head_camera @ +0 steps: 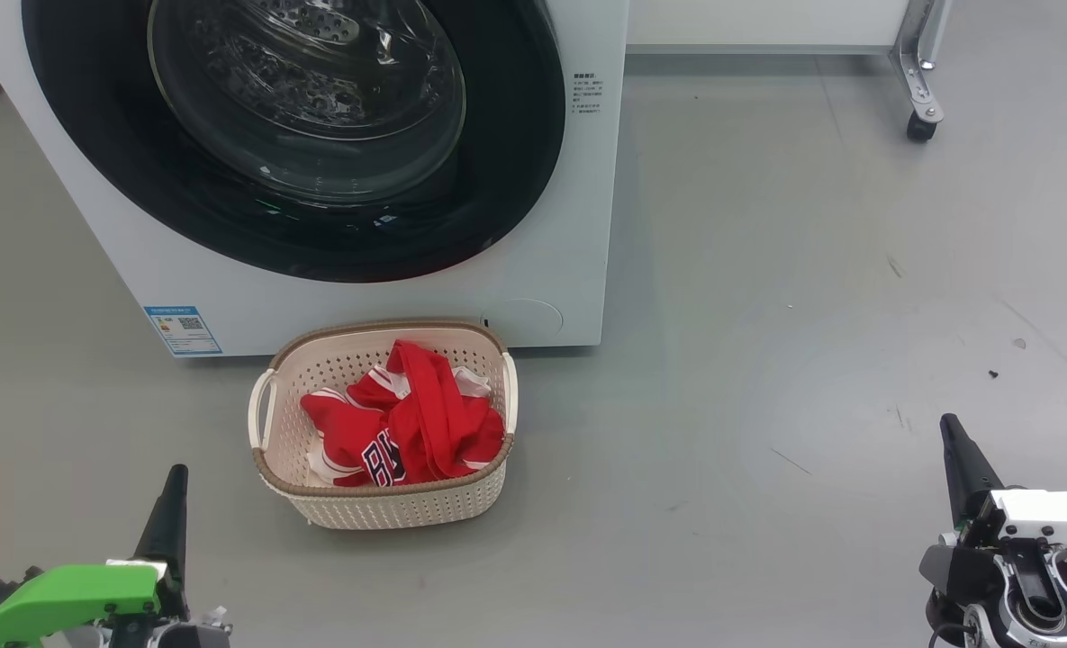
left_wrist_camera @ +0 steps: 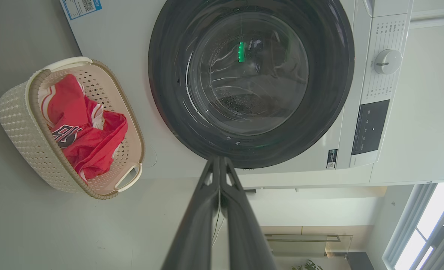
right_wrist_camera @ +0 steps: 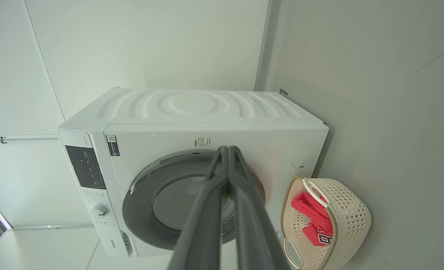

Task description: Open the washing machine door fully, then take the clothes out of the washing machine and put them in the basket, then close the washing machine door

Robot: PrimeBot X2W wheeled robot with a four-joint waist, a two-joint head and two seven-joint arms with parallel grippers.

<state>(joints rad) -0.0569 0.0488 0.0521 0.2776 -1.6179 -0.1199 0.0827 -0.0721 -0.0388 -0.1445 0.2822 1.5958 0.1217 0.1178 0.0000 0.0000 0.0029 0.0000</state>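
At the bottom corners of the head view, the left fingers [head_camera: 176,477] and the right fingers [head_camera: 951,427] are each pressed shut on nothing. They point up over bare floor [head_camera: 767,378], well apart from everything else. Between them and a little farther out stands the basket [head_camera: 389,513], with the clothes [head_camera: 407,418] heaped inside and one fold rising about level with the rim. Just behind the basket is the washing machine [head_camera: 551,270]. Its door [head_camera: 506,180] sits flush against the front, closed, and through the glass I see steel drum and no red.

Judging by that, all three steps look finished, so the next move calls for little beyond resting the arms clear. Checking that the door has latched would be sensible, though no picture shows the catch.

The left wrist view adds the dial [left_wrist_camera: 387,61] and dark panel [left_wrist_camera: 370,125] beside the door, which the head view crops off. The right wrist view gives the machine's ribbed side [right_wrist_camera: 192,105]. The head view takes in a wheeled frame leg [head_camera: 918,90] off to the right.
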